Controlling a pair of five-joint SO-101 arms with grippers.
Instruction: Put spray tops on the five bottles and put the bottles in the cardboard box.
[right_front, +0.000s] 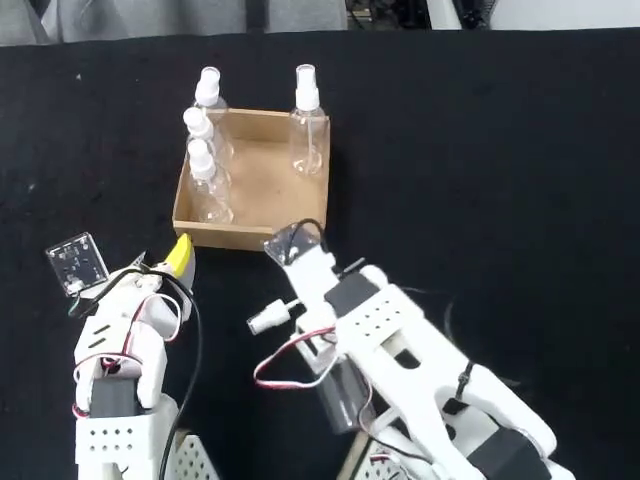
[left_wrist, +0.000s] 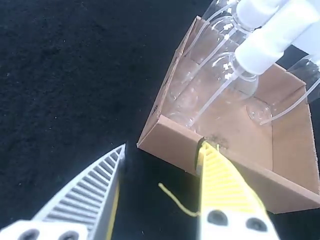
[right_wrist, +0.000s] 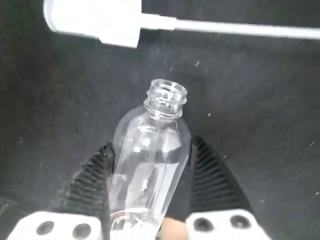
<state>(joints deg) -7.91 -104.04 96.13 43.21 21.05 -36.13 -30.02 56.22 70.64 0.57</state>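
Fingers (right_wrist: 100, 180) of my right gripper (right_wrist: 150, 150), black and ribbed, clamp the uncapped clear plastic bottle (right_wrist: 150, 130) by its body, its neck beyond the tips. A white spray top (right_wrist: 95, 20) lies loose just past the neck. My left gripper (left_wrist: 162, 146) stands open beside the brown cardboard box (right_front: 250, 237), which holds four capped bottles (right_front: 212, 190).

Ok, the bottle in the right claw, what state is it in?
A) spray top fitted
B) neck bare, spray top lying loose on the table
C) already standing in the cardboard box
B: the right claw grips a clear bottle with a bare threaded neck, and the white spray top lies loose on the black table nearby.
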